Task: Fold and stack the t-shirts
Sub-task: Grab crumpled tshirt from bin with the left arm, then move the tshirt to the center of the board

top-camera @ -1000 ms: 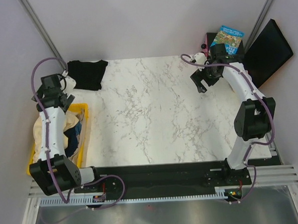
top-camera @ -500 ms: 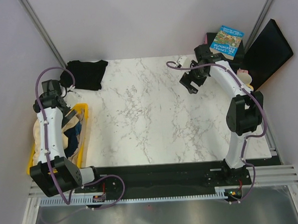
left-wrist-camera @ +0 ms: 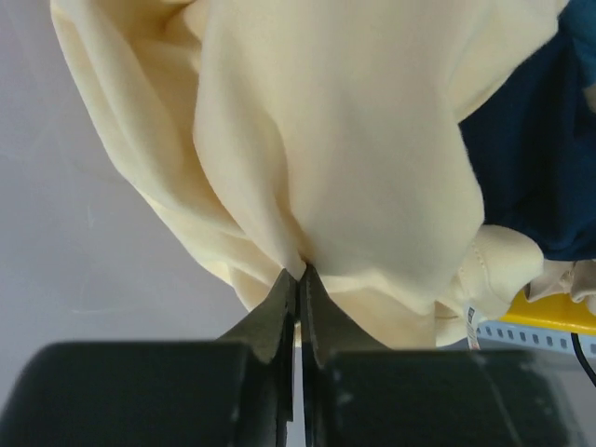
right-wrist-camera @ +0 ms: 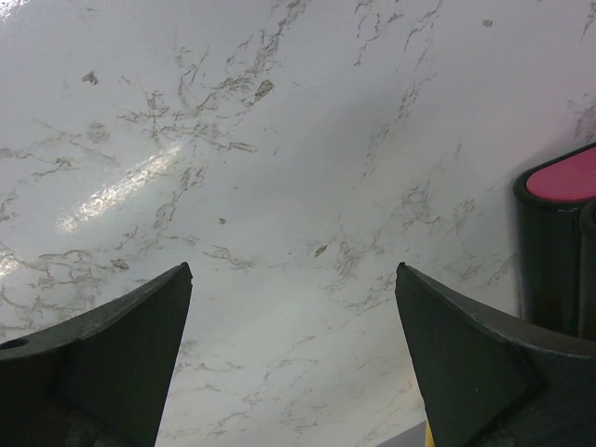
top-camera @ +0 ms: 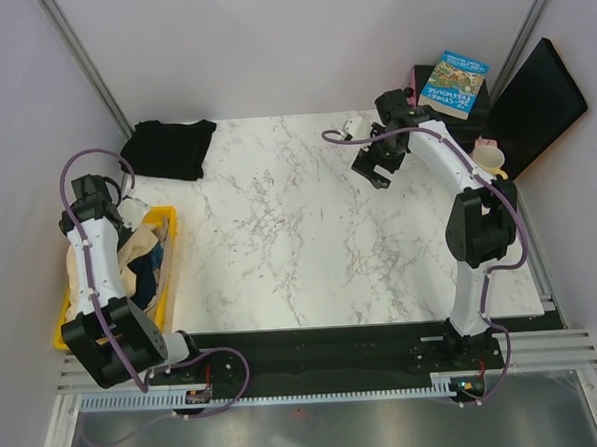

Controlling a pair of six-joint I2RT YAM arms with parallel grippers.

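Two arms inspected, one at each side of the bench [top-camera: 300,243].

Left gripper [left-wrist-camera: 300,275]: jaws drawn together to a sliver, pinching a fold of the cream shirt [left-wrist-camera: 354,168] at the very tips. The cloth bulges away from the grip in loose creases and fills most of the wrist view. From above, this gripper [top-camera: 121,209] sits over the far end of the yellow bin [top-camera: 170,260], which stands at the bench's left edge, toward the near corner.

Cream shirt: bunched in the bin, spilling over its outer side. Navy shirt [left-wrist-camera: 531,158]: in the same bin, touching the cream one on the side nearer the bench.

Black shirt [top-camera: 169,148]: lies as a rough rectangle at the far left corner of the bench, well apart from the bin.

Right gripper [right-wrist-camera: 291,270]: jaws spread wide, with only marble showing between them. From above it [top-camera: 376,164] hangs toward the far right corner.

Other items: a book [top-camera: 453,75] and a black panel [top-camera: 533,106] beyond the far right corner; a pink-topped dark object [right-wrist-camera: 563,177] near the right gripper, not touching it.
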